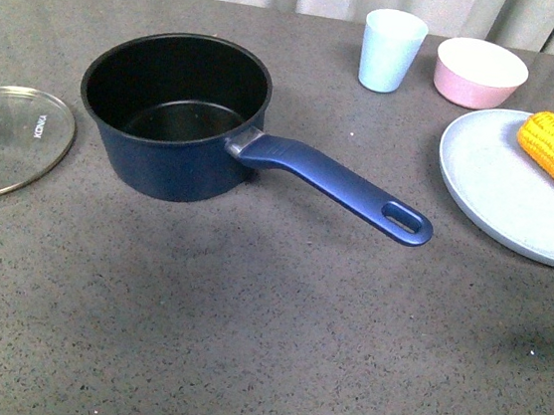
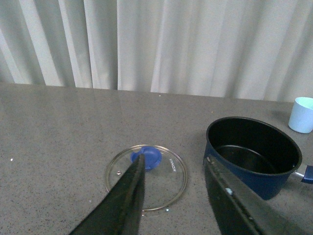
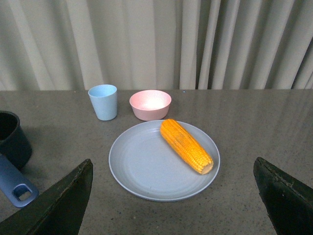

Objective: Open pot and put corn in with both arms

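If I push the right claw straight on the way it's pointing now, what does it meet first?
Probably the near rim of the grey plate, with the corn lying on it beyond. The right claw is wide open and nothing shows between it and the plate, though depth is unclear.
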